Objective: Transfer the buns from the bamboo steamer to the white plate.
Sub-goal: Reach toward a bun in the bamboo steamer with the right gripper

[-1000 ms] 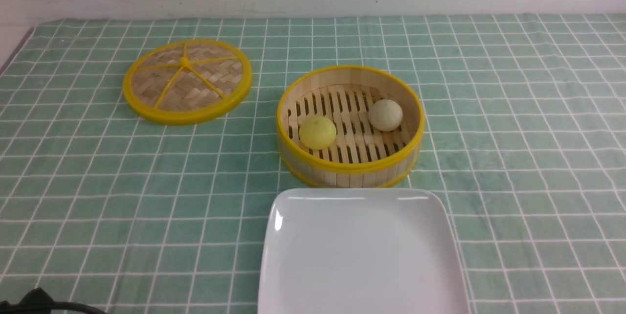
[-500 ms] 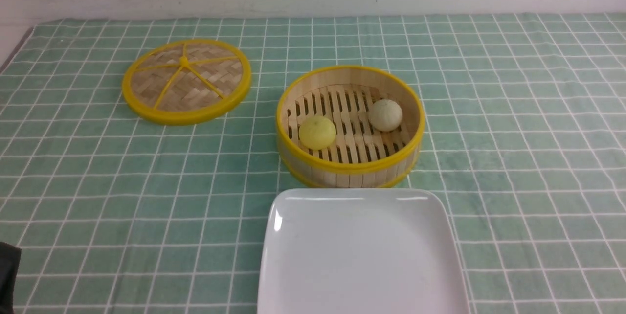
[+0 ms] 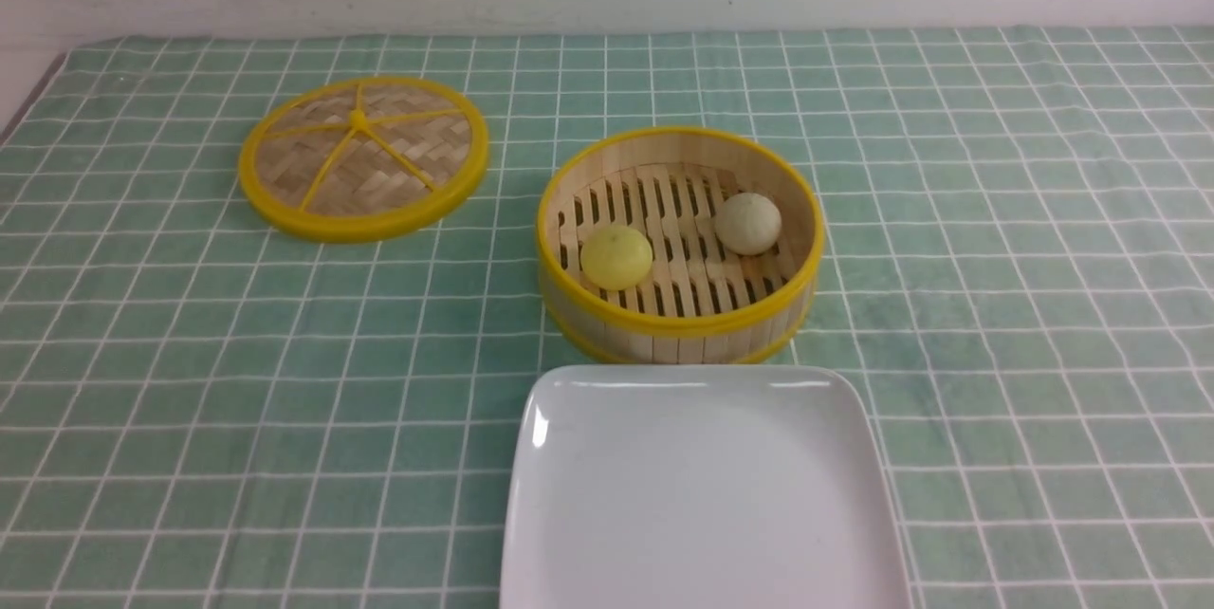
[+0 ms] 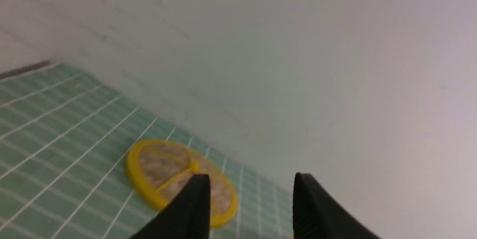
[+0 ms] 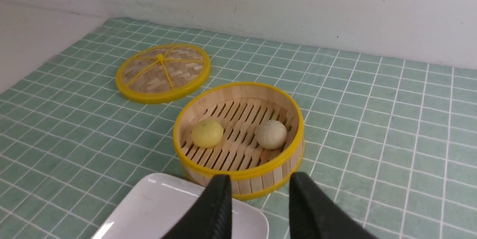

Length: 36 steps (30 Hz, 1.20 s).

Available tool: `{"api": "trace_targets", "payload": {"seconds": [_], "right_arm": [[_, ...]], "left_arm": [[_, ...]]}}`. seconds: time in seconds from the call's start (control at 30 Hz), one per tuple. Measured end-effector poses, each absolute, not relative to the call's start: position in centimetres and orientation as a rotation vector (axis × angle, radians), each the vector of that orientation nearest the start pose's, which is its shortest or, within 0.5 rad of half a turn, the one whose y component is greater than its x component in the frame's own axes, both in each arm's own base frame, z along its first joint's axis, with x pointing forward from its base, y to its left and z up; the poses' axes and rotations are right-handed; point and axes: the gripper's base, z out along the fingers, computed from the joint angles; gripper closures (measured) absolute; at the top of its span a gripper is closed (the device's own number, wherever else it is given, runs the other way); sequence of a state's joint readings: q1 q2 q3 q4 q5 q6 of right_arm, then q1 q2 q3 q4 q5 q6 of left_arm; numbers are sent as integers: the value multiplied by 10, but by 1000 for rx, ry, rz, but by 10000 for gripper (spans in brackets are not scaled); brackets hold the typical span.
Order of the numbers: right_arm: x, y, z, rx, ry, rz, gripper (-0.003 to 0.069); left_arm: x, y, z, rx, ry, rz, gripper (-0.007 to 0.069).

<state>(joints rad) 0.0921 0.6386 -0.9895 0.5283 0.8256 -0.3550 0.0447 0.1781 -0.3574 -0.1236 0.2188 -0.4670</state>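
Sitting a little right of centre on the green, white-checked tablecloth (image 3: 190, 353), the round light-wood bamboo steamer (image 3: 678, 324) with yellow rims stood uncovered in the front view. Both buns lay on its slatted floor: the small, smooth pale yellow bun (image 3: 616, 257) at the near left and the off-white bun (image 3: 747, 223) farther back on the right, the two well apart. The large glossy white plate (image 3: 702, 495), roughly square with rounded corners, lay just on the near side of the steamer; whether the two touched could not be told. The flat woven lid (image 3: 363, 157) with yellow rim and spokes lay to the far left, apart from the steamer. From the left wrist, the left gripper (image 4: 251, 179) had its black jaws standing apart, gripping nothing, with the blurred lid (image 4: 164, 164) and the pale wall (image 4: 298, 64) beyond them. From the right wrist, the right gripper (image 5: 259, 177) likewise showed parted jaws holding nothing, its tips seen against the steamer's (image 5: 238, 87) near wall and the white plate's (image 5: 167, 209) far corner. The pale yellow bun (image 5: 207, 133) and the off-white bun (image 5: 271, 134) rested inside the steamer.
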Motion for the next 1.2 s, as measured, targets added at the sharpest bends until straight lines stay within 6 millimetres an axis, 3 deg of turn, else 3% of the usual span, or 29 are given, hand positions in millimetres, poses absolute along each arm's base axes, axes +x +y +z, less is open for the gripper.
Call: {"api": "trace_targets", "payload": {"seconds": [0.03, 0.07, 0.17, 0.23, 0.3, 0.33, 0.5, 0.63, 0.67, 0.73, 1.0, 1.1, 1.2], "right_arm": [[92, 42, 425, -333, 1854, 430, 419], [110, 43, 433, -363, 1883, 395, 419], [129, 43, 438, -405, 1912, 342, 419], [157, 45, 443, -440, 1949, 308, 419], [171, 46, 446, -447, 1963, 304, 419], [191, 48, 444, -459, 2008, 308, 419], [244, 54, 439, -515, 2138, 333, 419], [280, 59, 436, -595, 2211, 345, 419], [296, 62, 431, -654, 2251, 352, 419], [303, 63, 432, -682, 2261, 355, 419], [373, 77, 414, -707, 2337, 442, 417], [387, 87, 408, -725, 2340, 433, 406], [405, 112, 390, -810, 2354, 394, 379]], "left_arm": [[59, 0, 302, -459, 1504, -443, 291], [71, 0, 304, -443, 1624, -392, 291], [85, -2, 311, -424, 1749, -364, 291], [101, -6, 327, -382, 1846, -380, 291], [106, -9, 339, -353, 1866, -407, 291], [114, -13, 353, -310, 1887, -445, 291], [139, -30, 397, -21, 1937, -533, 291], [155, -40, 412, 197, 1971, -584, 291], [166, -44, 413, 264, 1995, -616, 291], [174, -44, 411, 284, 2013, -624, 291], [243, -41, 360, 406, 2193, -595, 291], [257, -40, 344, 417, 2245, -609, 291], [271, -40, 327, 428, 2301, -629, 291]]}}
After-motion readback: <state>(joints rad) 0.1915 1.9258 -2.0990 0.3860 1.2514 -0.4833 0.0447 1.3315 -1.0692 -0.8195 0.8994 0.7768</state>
